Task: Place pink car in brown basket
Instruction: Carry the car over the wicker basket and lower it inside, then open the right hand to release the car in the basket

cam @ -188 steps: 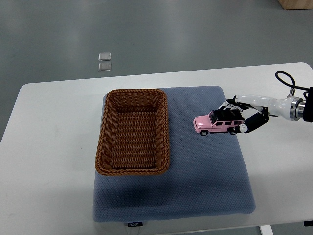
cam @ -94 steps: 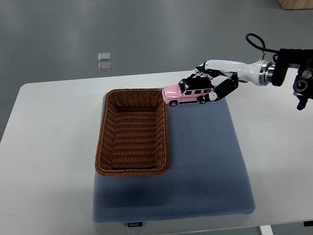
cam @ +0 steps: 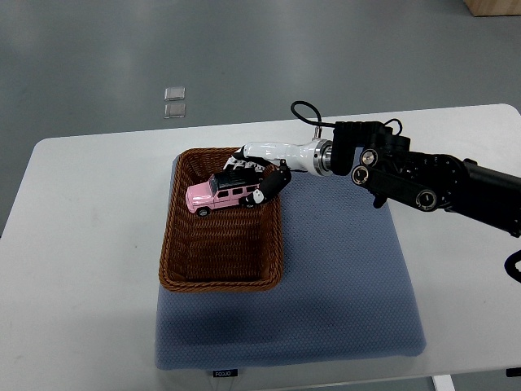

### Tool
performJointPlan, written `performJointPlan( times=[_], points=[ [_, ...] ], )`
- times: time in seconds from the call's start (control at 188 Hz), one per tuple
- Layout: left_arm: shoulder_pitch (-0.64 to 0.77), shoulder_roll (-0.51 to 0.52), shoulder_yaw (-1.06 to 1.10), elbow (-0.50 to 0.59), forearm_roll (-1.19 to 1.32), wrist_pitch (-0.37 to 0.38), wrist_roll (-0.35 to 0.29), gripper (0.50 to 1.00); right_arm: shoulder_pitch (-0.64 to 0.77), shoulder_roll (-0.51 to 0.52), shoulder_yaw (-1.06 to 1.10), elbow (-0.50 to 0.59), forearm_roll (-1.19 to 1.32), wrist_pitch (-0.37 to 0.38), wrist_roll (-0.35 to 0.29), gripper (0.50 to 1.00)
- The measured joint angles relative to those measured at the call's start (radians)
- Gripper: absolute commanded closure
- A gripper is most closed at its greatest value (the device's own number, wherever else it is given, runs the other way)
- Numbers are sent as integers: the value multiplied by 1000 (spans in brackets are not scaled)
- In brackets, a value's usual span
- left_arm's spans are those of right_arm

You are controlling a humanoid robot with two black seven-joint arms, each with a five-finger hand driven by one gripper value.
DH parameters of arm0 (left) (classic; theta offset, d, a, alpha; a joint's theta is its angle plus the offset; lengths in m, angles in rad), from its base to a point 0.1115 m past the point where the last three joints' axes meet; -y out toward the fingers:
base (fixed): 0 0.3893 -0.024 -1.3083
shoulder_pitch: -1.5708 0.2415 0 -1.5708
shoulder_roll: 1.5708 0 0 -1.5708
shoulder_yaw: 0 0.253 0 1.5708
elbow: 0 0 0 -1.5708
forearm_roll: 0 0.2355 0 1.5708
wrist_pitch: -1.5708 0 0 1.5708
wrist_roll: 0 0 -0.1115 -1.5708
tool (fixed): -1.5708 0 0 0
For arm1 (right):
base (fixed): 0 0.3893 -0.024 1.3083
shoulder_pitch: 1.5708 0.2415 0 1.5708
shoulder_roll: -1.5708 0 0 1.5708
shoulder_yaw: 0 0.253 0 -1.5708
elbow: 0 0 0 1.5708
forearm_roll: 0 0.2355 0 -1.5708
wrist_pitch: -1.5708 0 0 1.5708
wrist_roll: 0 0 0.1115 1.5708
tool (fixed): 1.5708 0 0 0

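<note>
The pink car (cam: pixel 220 195), a toy jeep with a black roof, is held above the far half of the brown wicker basket (cam: pixel 177 262). My right hand (cam: pixel 254 177) comes in from the right and is shut on the car's rear end. The car points left and tilts slightly nose down. I cannot tell whether it touches the basket floor. The left arm is out of view.
The basket sits on the left part of a blue-grey cushion mat (cam: pixel 342 285) on a white table (cam: pixel 81 244). My right arm's black forearm (cam: pixel 431 183) stretches over the mat's far right corner. Two small clear squares (cam: pixel 173 102) lie on the floor beyond the table.
My right hand has carried the car from the mat's right side up and to the left, past the basket's far right corner, to above the basket's interior. The arm has reached much farther in.
</note>
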Motion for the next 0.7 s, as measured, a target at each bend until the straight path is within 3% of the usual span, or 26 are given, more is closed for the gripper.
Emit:
performJointPlan(
  times=[0.282,0.287,0.292,0.297,0.303,0.308,0.319,0.377,0.441,0.483,0.701],
  points=[
    [0,0,1,0,0,0,0,500,-45,66,-40,-25,1,-45,3,1000],
    [0,0,1,0,0,0,0,500,-46,67,-40,-25,1,-46,3,957],
    [0,0,1,0,0,0,0,500,-46,68,-40,-26,1,-46,3,957],
    [0,0,1,0,0,0,0,500,-47,69,-40,-26,1,-47,4,898],
    [0,0,1,0,0,0,0,500,-48,70,-40,-27,1,-47,4,897],
    [0,0,1,0,0,0,0,500,-48,71,-40,-27,1,-47,4,851],
    [0,0,1,0,0,0,0,500,-50,72,-40,-28,1,-48,5,822],
    [0,0,1,0,0,0,0,500,-55,82,-40,-30,2,-50,9,773],
    [0,0,1,1,0,0,0,500,-58,87,-39,-31,6,-51,14,675],
    [0,0,1,2,0,0,0,500,-58,88,-37,-31,9,-51,17,646],
    [0,0,1,3,0,0,0,500,-51,57,-1,-31,22,-51,19,607]
  ],
)
